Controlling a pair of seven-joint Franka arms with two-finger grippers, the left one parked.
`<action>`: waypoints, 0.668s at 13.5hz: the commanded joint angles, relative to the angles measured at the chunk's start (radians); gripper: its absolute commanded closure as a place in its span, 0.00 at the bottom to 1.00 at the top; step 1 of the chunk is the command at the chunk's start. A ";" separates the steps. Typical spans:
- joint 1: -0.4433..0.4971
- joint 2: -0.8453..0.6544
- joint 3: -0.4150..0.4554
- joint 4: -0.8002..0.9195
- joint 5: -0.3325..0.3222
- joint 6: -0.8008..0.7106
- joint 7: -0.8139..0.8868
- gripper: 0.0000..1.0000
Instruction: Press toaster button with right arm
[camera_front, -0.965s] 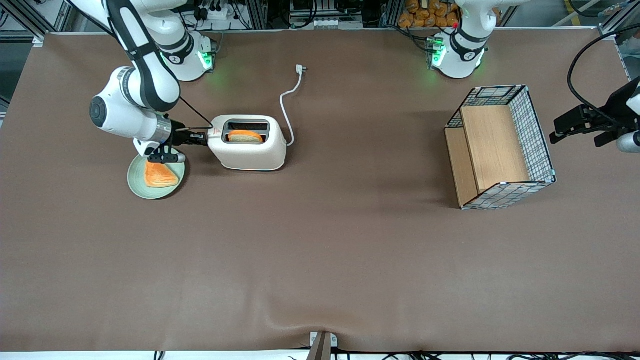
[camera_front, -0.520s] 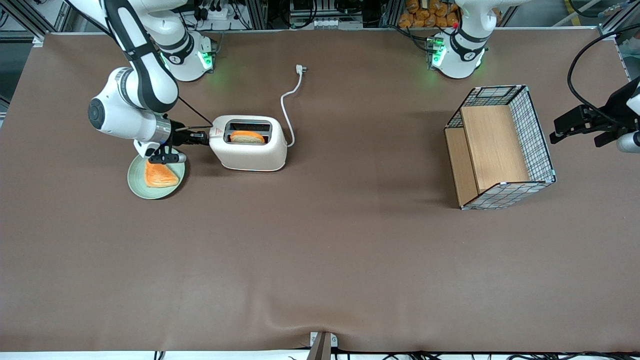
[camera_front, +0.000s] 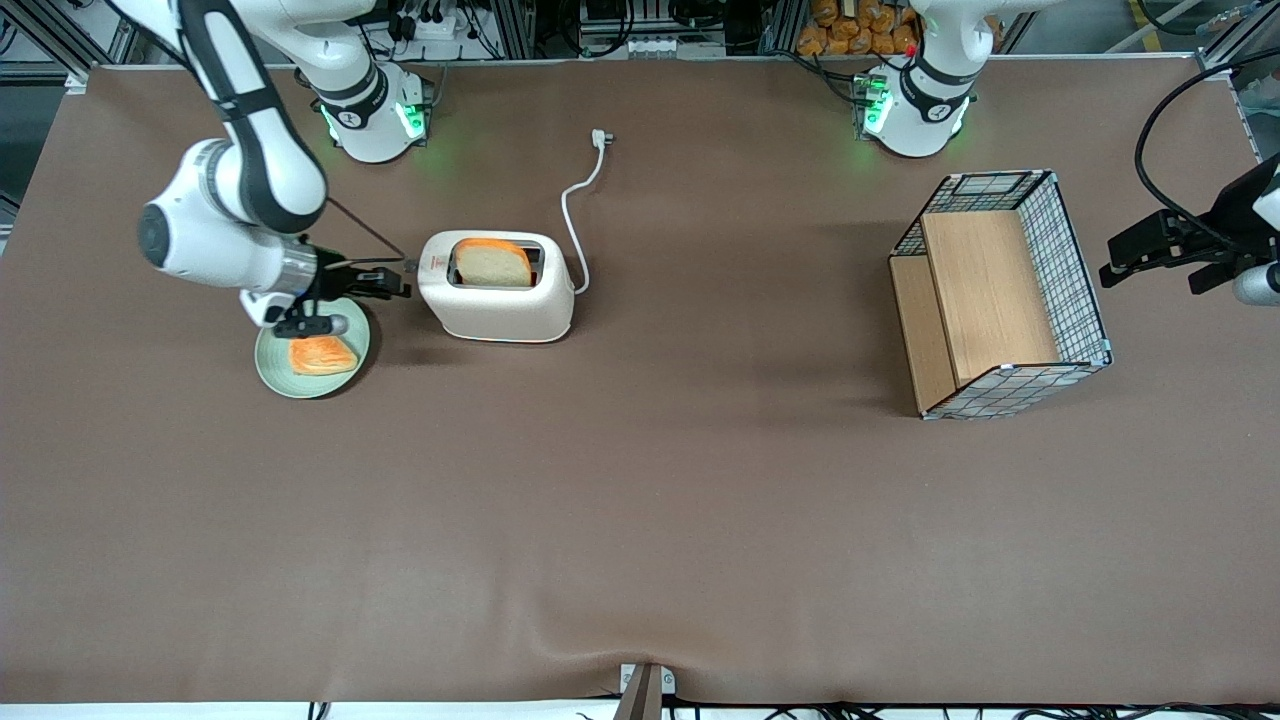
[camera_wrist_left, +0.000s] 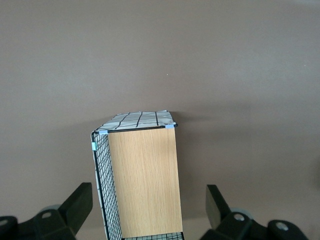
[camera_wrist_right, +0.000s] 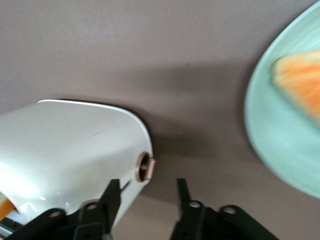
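Note:
The cream-white toaster (camera_front: 497, 300) stands on the brown table with a slice of toast (camera_front: 492, 263) sticking up out of its top slot. The toaster button (camera_front: 411, 265) is a small grey tab jutting from the narrow end that faces the right arm (camera_front: 215, 220). My gripper (camera_front: 400, 288) hangs a short gap away from that end, over the rim of a green plate (camera_front: 270, 372), and touches nothing. In the right wrist view the gripper (camera_wrist_right: 147, 182) is open, its fingers framing the toaster (camera_wrist_right: 70, 150) corner, where a small round knob (camera_wrist_right: 146, 167) sits.
The green plate holds an orange slice of bread (camera_front: 322, 354), right under my wrist. The toaster's white cord (camera_front: 570, 215) runs to a loose plug (camera_front: 600, 137). A wire-mesh wooden basket (camera_front: 1075, 270) lies toward the parked arm's end of the table.
My gripper has drawn back just a little from the toaster's narrow end. The toast, low in the slot before, now stands raised out of it.

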 joint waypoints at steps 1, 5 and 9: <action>-0.094 0.022 0.010 0.135 -0.099 -0.126 -0.024 0.00; -0.157 0.028 0.011 0.349 -0.246 -0.315 -0.024 0.00; -0.165 0.056 0.011 0.599 -0.343 -0.467 -0.022 0.00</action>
